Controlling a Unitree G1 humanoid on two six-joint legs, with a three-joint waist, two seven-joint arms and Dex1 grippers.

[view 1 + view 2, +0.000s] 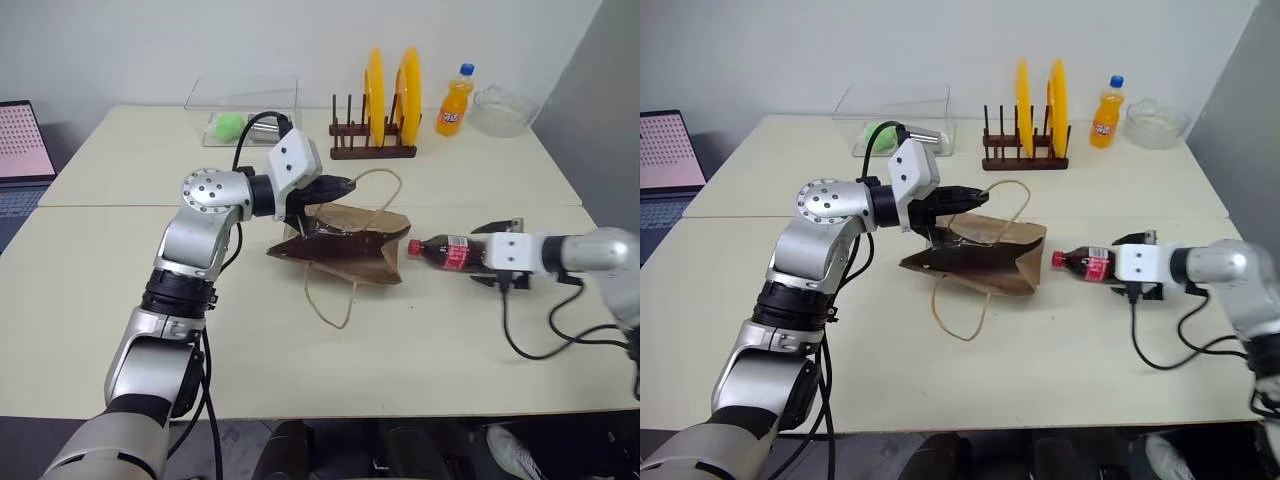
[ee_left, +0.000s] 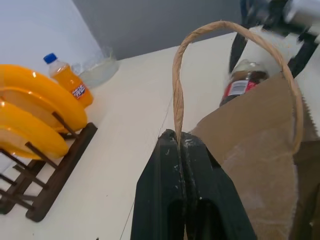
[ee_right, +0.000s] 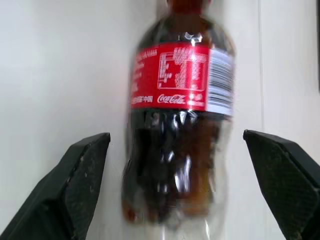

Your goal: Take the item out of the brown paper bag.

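Observation:
The brown paper bag lies creased on its side at the middle of the table, one cord handle trailing toward the front edge. My left gripper is shut on the bag's other cord handle at the bag's upper edge. The item, a small cola bottle with a red label and cap, lies on the table just right of the bag, cap toward the bag's mouth. My right gripper stands open around the bottle's lower half, with a gap between each finger and the bottle.
At the back stand a wooden rack with yellow plates, an orange soda bottle and a glass bowl. A clear box with a green ball sits back left, a laptop far left. A black cable loops beside my right arm.

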